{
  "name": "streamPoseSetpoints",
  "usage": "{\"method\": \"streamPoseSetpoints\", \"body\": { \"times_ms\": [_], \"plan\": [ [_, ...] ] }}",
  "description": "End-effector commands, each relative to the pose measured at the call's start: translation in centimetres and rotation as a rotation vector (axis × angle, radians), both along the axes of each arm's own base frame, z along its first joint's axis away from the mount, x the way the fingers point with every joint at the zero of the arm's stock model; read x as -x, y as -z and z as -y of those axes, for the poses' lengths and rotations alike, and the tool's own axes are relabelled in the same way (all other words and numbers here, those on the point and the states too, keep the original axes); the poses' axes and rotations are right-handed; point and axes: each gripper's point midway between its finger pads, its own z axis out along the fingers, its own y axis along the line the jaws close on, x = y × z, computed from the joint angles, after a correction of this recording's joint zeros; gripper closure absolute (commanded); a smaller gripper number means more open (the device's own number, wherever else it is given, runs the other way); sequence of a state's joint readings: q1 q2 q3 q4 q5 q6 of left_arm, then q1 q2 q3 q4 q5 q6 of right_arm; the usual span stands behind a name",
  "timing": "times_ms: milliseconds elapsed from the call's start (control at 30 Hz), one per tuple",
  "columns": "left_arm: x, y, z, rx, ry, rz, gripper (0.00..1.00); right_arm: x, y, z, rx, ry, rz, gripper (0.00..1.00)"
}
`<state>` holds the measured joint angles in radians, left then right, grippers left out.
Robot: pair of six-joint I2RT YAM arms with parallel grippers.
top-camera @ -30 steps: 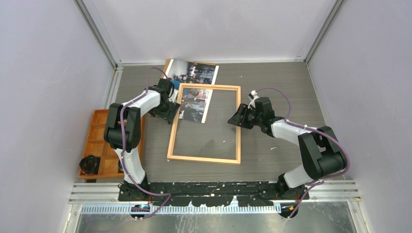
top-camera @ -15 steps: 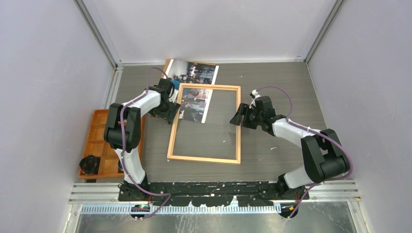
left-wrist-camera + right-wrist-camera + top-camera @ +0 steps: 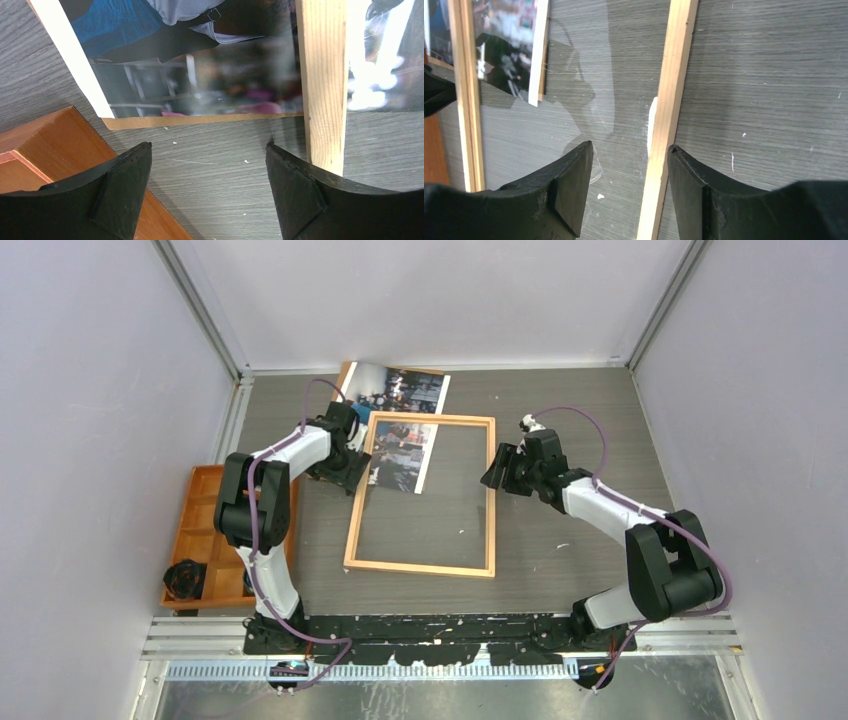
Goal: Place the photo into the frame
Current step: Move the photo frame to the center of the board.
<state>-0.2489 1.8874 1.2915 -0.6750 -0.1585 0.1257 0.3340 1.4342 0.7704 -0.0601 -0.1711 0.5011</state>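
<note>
The right gripper [image 3: 629, 147] hangs open and empty over the right strip of the thin light-orange wooden frame [image 3: 420, 568]. The left gripper [image 3: 207, 150] gapes empty at the far left. There the colourful paper photo [image 3: 400, 390] pokes out from under the frame, so next it likely needs sliding inside.

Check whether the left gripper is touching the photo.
Apart. The left wrist view shows a band of bare table between the open left gripper and the near edge of the photo.

White-black arms [image 3: 300, 445], purple cables [image 3: 305, 400], perhaps rubbery fingertips [image 3: 295, 195]
</note>
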Motion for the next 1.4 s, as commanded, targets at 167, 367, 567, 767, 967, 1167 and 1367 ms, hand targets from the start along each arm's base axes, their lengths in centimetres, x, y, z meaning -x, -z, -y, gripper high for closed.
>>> {"method": "streamPoseSetpoints", "body": {
  "times_ms": [167, 367, 567, 767, 967, 1167, 1367],
  "plan": [
    [-1.3, -1.8, 0.6, 0.009, 0.016, 0.086, 0.16, -0.9, 2.7, 0.7, 0.054, 0.063, -0.033, 0.45],
    [-1.0, -1.7, 2.1, -0.003, 0.062, 0.089, 0.16, -1.0, 4.5, 0.7, 0.055, 0.087, -0.061, 0.59],
    [-0.9, -1.8, 3.2, -0.009, 0.100, 0.092, 0.16, 0.4, 5.4, 1.7, 0.085, 0.103, -0.082, 0.68],
    [-0.9, -2.4, 4.1, -0.027, 0.137, 0.107, 0.16, 2.2, 5.5, 5.1, 0.170, 0.247, -0.095, 0.80],
    [-1.2, -3.0, 6.1, -0.038, 0.189, 0.126, 0.15, 3.5, 3.1, 8.1, 0.238, 0.383, -0.076, 0.82],
    [-1.1, -2.8, 9.4, -0.054, 0.271, 0.130, 0.15, 4.2, 1.0, 10.3, 0.315, 0.449, -0.070, 0.77],
    [-0.5, -3.0, 12.9, -0.073, 0.362, 0.144, 0.15, 5.3, 0.8, 12.2, 0.364, 0.501, -0.107, 0.43]
  ]
}}
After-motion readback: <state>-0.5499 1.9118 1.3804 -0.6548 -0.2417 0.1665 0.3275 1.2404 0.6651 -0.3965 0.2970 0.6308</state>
